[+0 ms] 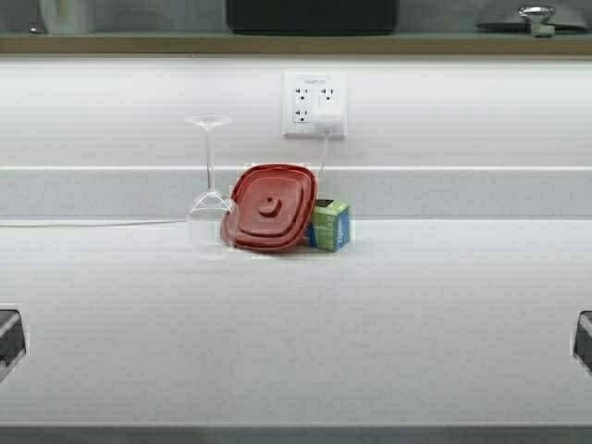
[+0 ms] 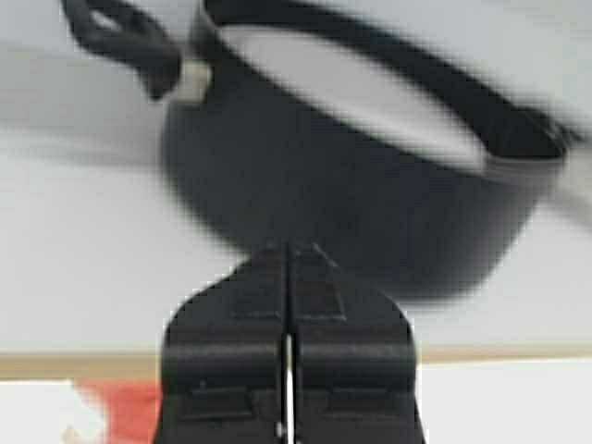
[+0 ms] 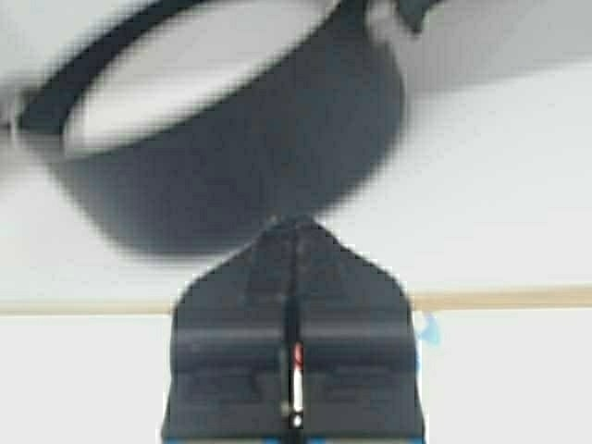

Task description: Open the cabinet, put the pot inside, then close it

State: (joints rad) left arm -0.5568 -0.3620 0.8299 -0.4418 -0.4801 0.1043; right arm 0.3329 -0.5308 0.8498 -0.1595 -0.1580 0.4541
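The black pot [image 1: 312, 14] stands on the grey floor of the cabinet, above its tan front edge [image 1: 139, 43]; only the pot's lower part shows at the top of the high view. The cabinet's doors are out of view. In the left wrist view the pot [image 2: 370, 185] shows a pale inside and a black side handle [image 2: 125, 42]. My left gripper [image 2: 289, 248] is shut and empty, a little short of the pot's wall. My right gripper [image 3: 294, 222] is also shut and empty, facing the pot [image 3: 231, 148] from the other side. Only dark bits of the arms [image 1: 7, 338] [image 1: 585, 338] show at the edges of the high view.
On the white counter [image 1: 296, 333] below, against the back wall, stand an upturned wine glass [image 1: 210, 203], a red plastic lid [image 1: 270, 207] and a small green box [image 1: 330, 225]. A wall outlet [image 1: 314, 104] holds a plug. A silver item [image 1: 535, 17] lies in the cabinet at the right.
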